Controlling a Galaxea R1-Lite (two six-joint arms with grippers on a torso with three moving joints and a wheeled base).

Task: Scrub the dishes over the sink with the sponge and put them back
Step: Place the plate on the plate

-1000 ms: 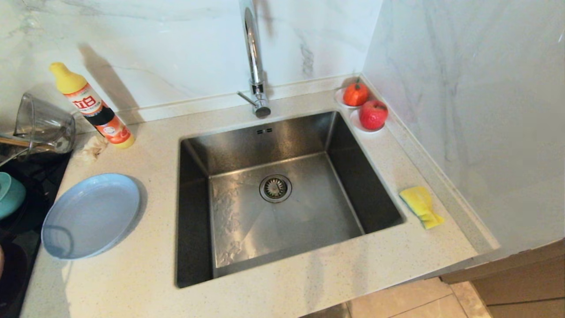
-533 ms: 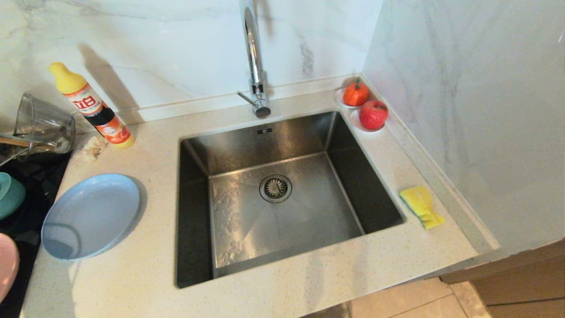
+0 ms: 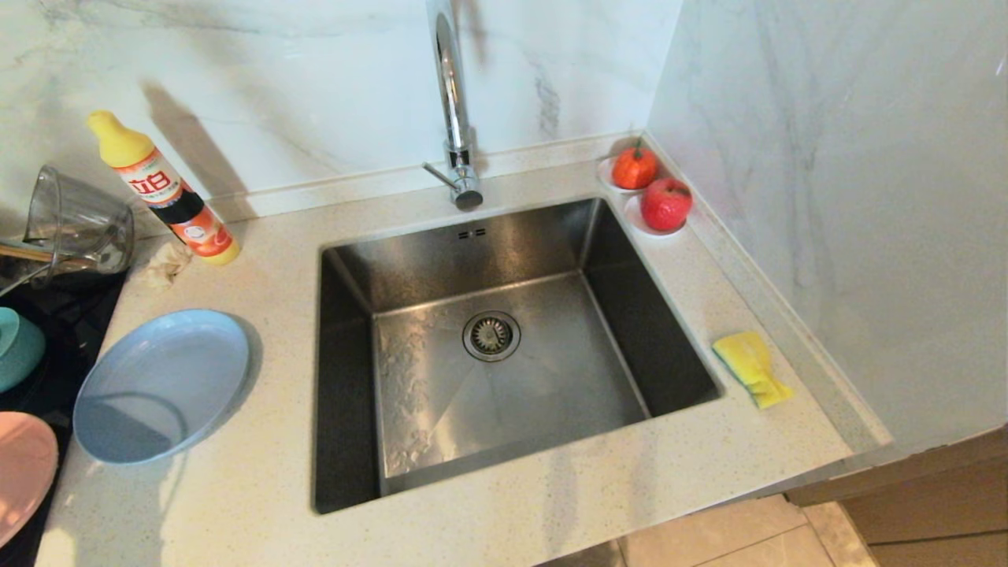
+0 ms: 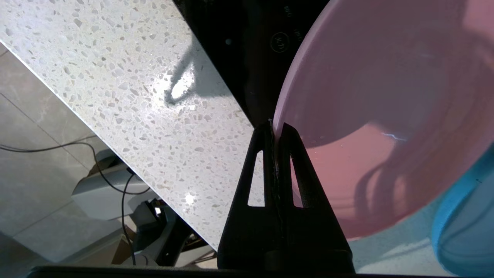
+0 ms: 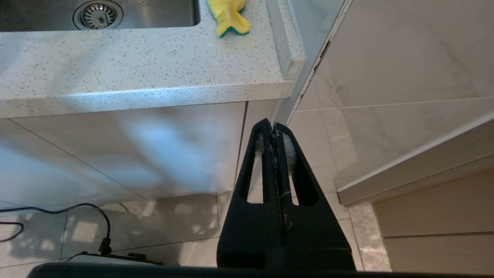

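Note:
My left gripper (image 4: 274, 127) is shut on the rim of the pink plate (image 4: 386, 116), which hangs above the counter's left end; the plate (image 3: 24, 480) shows at the lower left edge of the head view, the gripper itself out of that view. A grey-blue plate (image 3: 161, 382) lies on the counter left of the sink (image 3: 504, 260). The teal bowl (image 3: 16, 346) sits at the far left edge. The yellow sponge (image 3: 750, 367) lies on the counter right of the sink, also the sponge (image 5: 228, 13) in the right wrist view. My right gripper (image 5: 274, 127) hangs shut and empty in front of the counter, higher than its top.
A detergent bottle (image 3: 165, 193) and a clear glass jug (image 3: 75, 224) stand at the back left beside a black hob (image 3: 47, 315). The chrome faucet (image 3: 453, 102) rises behind the sink. Two red fruits (image 3: 665, 203) sit in the back right corner by the wall.
The pink plate has come into the head view from the lower left edge and moved rightward. Its shadow has spread across the grey-blue plate. The right arm has not moved.

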